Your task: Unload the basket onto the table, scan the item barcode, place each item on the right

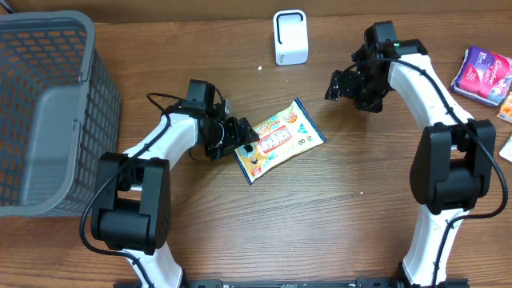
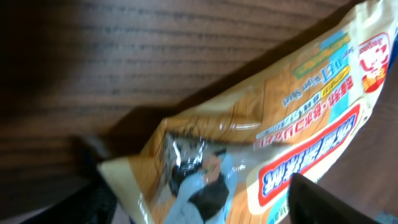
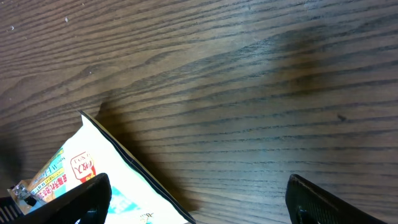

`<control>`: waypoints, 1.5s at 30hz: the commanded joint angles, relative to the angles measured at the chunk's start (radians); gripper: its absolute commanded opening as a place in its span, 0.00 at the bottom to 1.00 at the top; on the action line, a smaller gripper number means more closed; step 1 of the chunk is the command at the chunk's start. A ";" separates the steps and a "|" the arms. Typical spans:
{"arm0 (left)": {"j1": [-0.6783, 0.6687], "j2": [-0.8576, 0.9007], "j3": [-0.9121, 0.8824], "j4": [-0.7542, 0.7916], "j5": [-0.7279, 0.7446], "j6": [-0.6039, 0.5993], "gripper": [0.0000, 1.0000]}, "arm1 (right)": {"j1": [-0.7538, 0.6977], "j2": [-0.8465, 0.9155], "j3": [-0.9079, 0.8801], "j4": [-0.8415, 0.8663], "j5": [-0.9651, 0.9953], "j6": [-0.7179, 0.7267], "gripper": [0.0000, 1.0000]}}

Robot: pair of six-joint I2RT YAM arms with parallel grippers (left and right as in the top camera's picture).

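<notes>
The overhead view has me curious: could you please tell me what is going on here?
The left gripper sits at one end of a colourful packet lying flat on the wooden table, its jaws open around the packet's edge rather than clamped. The right gripper hovers open and empty near the white scanner. The packet has not reached the scanner yet.

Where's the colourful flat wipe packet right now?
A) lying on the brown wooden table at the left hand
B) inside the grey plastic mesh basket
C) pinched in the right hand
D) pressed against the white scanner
A: in the overhead view the colourful flat wipe packet lies on the brown wooden table, its lower-left end at the left hand and well apart from the right hand.
</notes>
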 commanded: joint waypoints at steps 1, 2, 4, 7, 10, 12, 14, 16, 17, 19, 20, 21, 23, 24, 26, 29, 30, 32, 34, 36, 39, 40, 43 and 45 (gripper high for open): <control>-0.012 -0.004 -0.037 0.041 0.019 -0.047 0.70 | 0.004 -0.010 -0.002 0.004 0.006 -0.008 0.90; -0.015 -0.004 -0.042 0.055 0.017 -0.058 0.66 | 0.004 -0.010 -0.002 0.005 0.006 -0.008 0.90; -0.015 -0.004 -0.052 0.079 0.016 -0.074 0.61 | 0.004 -0.009 -0.002 0.005 0.006 -0.008 0.90; -0.015 -0.004 -0.064 0.103 0.007 -0.091 0.52 | 0.005 -0.008 -0.030 0.021 -0.045 -0.008 0.83; -0.015 -0.004 -0.073 0.112 0.006 -0.093 0.40 | 0.005 -0.008 -0.110 0.092 -0.168 -0.006 0.71; -0.015 -0.004 -0.073 0.111 0.000 -0.093 0.38 | 0.005 -0.008 -0.159 0.126 -0.211 0.009 0.63; -0.015 -0.004 -0.073 0.111 -0.008 -0.097 0.39 | 0.005 -0.008 -0.200 0.151 -0.223 0.043 0.54; -0.015 -0.004 -0.073 0.113 -0.012 -0.101 0.39 | 0.005 -0.008 -0.233 0.170 -0.223 0.072 0.50; -0.016 -0.004 -0.073 0.113 -0.012 -0.101 0.39 | 0.005 -0.008 -0.245 0.178 -0.223 0.073 0.50; -0.016 -0.004 -0.073 0.114 -0.011 -0.101 0.40 | 0.005 -0.008 -0.261 0.186 -0.223 0.080 0.48; -0.016 -0.004 -0.073 0.114 -0.011 -0.100 0.40 | 0.005 -0.008 -0.268 0.189 -0.223 0.084 0.45; -0.019 -0.004 -0.073 0.114 -0.012 -0.101 0.41 | 0.006 -0.008 -0.276 0.193 -0.224 0.093 0.44; -0.028 -0.004 -0.073 0.119 -0.012 -0.101 0.42 | 0.016 -0.008 -0.291 0.204 -0.227 0.111 0.41; -0.036 -0.004 -0.074 0.122 -0.016 -0.101 0.43 | 0.023 -0.008 -0.294 0.207 -0.227 0.114 0.41; -0.052 -0.004 -0.074 0.128 -0.023 -0.114 0.42 | 0.043 -0.008 -0.294 0.206 -0.227 0.129 0.39; -0.064 -0.004 -0.074 0.130 -0.048 -0.145 0.38 | 0.079 -0.008 -0.294 0.207 -0.230 0.140 0.35; -0.066 -0.004 -0.074 0.130 -0.049 -0.145 0.39 | 0.092 -0.008 -0.294 0.209 -0.230 0.140 0.35; -0.066 -0.004 -0.074 0.130 -0.049 -0.145 0.38 | 0.116 -0.008 -0.294 0.215 -0.230 0.140 0.34; -0.066 -0.004 -0.074 0.130 -0.049 -0.145 0.31 | 0.137 -0.008 -0.294 0.225 -0.230 0.140 0.34; -0.066 -0.004 -0.074 0.129 -0.048 -0.144 0.14 | 0.141 -0.008 -0.294 0.229 -0.229 0.140 0.33; -0.064 -0.004 -0.073 0.129 -0.046 -0.141 0.04 | 0.137 -0.008 -0.294 0.229 -0.229 0.130 0.33; -0.064 -0.005 -0.072 0.129 -0.041 -0.141 0.04 | 0.134 -0.008 -0.294 0.228 -0.223 0.129 0.33; -0.064 -0.005 -0.059 0.108 -0.041 -0.138 0.04 | 0.127 -0.008 -0.294 0.228 -0.222 0.128 0.33; -0.063 -0.008 -0.037 0.082 -0.042 -0.116 0.04 | 0.126 -0.008 -0.294 0.229 -0.218 0.128 0.37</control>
